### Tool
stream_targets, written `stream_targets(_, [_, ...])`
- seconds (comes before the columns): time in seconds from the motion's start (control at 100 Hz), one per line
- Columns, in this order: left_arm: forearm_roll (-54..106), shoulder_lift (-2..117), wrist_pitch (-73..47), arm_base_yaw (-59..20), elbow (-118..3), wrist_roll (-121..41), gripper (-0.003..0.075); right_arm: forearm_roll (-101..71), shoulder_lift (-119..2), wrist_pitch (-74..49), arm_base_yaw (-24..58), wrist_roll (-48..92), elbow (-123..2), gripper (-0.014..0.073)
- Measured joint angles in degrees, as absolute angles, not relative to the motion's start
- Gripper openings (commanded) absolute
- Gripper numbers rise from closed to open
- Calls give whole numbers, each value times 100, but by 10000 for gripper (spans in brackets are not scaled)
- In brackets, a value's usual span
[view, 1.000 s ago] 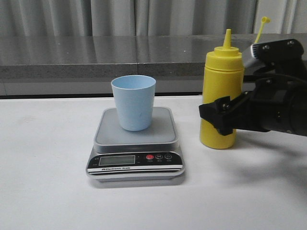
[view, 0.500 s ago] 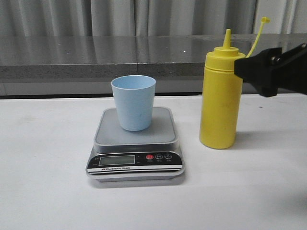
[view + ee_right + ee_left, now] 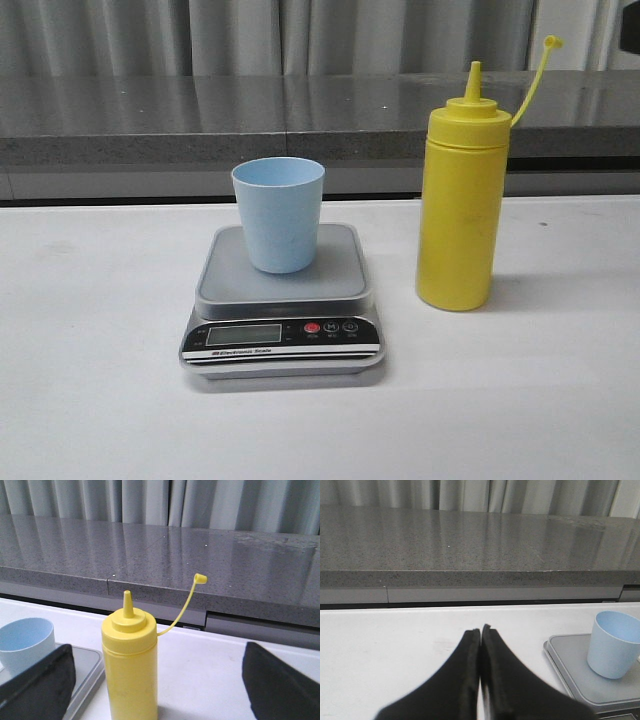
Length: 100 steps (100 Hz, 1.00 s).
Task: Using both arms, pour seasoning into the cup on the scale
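The seasoning bottle is seen standing upright on the white table, just to the right of the scale and apart from it, with its nozzle uncovered and its small cap held up on the thin tether strap. The light blue cup is set upright on the grey platform of the scale, and nothing can be made out inside it from the right wrist view. The pouring is judged over: the bottle is ungripped, untilted and not over the cup, so grasping, lifting, tilting and dispensing are all done. In the front view neither arm is seen near the objects. The right gripper is shown spread wide, its two black fingers lying to either side of the bottle and clear of it, nothing being held. The left gripper is shown with its fingertips pressed together on nothing, high over the table and beside the scale, with the cup off to one side.
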<state>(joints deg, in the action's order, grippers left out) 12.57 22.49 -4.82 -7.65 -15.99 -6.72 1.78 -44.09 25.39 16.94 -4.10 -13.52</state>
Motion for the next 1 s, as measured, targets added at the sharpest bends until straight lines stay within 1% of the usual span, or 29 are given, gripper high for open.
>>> stream_targets(0.24, [1257,2249,-482,-765,-1599,-672,-20,124,-2899,345,1694,-410,-1496,666])
stream_targets(0.42, [1257,2249,-482,-765,-1599,-672,-20,124,-2189,-668,1694,-410,-1666,664])
stream_targets(0.48, [1257,2249,-482,-765,-1599,-672,-20,124,-2040,-891,1694,-410,-1689,642])
stream_targets(0.55, [1257,2249,-482,-765,-1599,-672,-20,124,-1915,-1060,1694,-410,-1691,569])
stream_targets(0.62, [1257,2249,-482,-765,-1599,-672,-20,124,-1858,-1188,1694,-410,-1691,446])
stream_targets(0.67, [1257,2249,-482,-765,-1599,-672,-20,124,-1858,-1250,1694,-410,-1691,320])
stream_targets(0.69, [1257,2249,-482,-765,-1599,-672,-20,124,-1858,-1258,1694,-410,-1691,286])
stream_targets(0.74, [1257,2249,-482,-765,-1599,-672,-20,124,-1858,-1288,1694,-410,-1691,153])
stream_targets(0.76, [1257,2249,-482,-765,-1599,-672,-20,124,-1858,-1300,1694,-410,-1691,120])
stream_targets(0.79, [1257,2249,-482,-765,-1599,-672,-20,124,-1858,-1300,1694,-410,-1691,42])
stream_targets(0.84, [1257,2249,-482,-765,-1599,-672,-20,124,-1858,-1300,1694,-410,-1691,-58])
stream_targets(0.85, [1257,2249,-482,-765,-1599,-672,-20,124,-1858,-1300,1694,-410,-1691,-71])
stream_targets(1.0, [1257,2249,-482,-765,-1599,-672,-20,111,-1858,-1300,1694,-410,-1691,-67])
